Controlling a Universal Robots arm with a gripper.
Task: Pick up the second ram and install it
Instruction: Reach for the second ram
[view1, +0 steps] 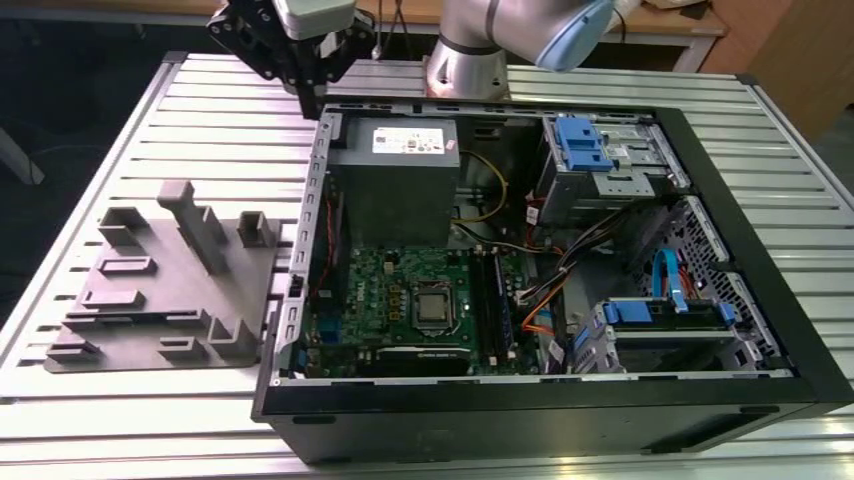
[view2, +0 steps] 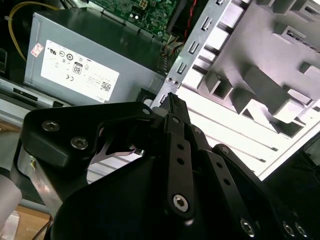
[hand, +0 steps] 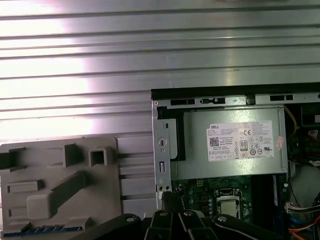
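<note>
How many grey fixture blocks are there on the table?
1. The grey fixture block lies on the slatted table, at the exterior view's left of the open computer case; the case could hide another.

Place: we take this for a robotics lab or test workshop | Evidence: we see an opened desktop tower case (view1: 534, 405) lying on a slotted aluminium bench (view1: 134, 120), a grey moulded fixture block (view1: 160, 290) beside it, the robot arm's base (view1: 467, 65) standing at the bench's edge | Background: wooden furniture (view1: 787, 40), perhaps desks, behind.
</note>
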